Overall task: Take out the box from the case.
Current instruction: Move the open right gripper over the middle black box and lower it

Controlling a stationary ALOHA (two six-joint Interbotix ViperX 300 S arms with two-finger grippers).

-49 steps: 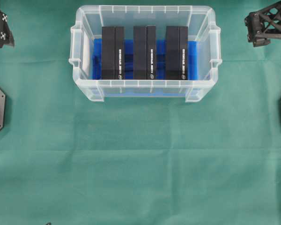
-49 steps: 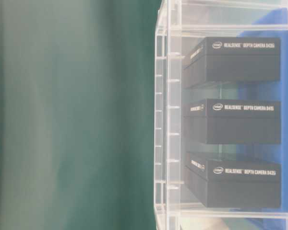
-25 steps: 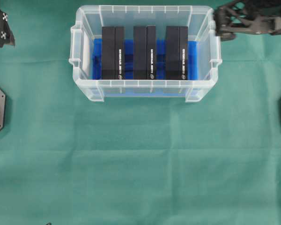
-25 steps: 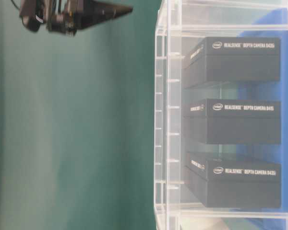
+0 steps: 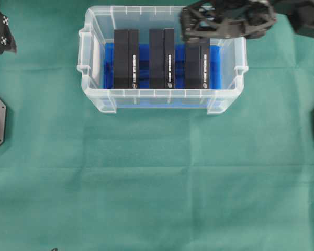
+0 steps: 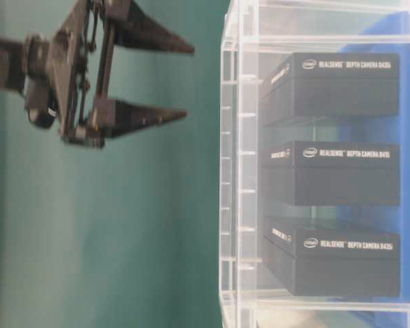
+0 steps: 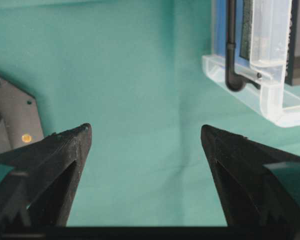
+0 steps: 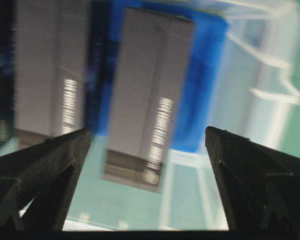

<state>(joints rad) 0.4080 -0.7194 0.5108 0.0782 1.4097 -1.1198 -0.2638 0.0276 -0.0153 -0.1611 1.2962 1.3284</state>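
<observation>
From overhead, three black boxes stand on edge in the case (image 5: 162, 99); the right box (image 5: 198, 65) looks light, stiff and smooth-sided, best pinched across its narrow width. The right gripper (image 5: 191, 27) hangs over its far end, jaws wide and empty. At table level it sits above the rim. The left gripper (image 7: 146, 136) is parked beside the case, open, holding nothing.
</observation>
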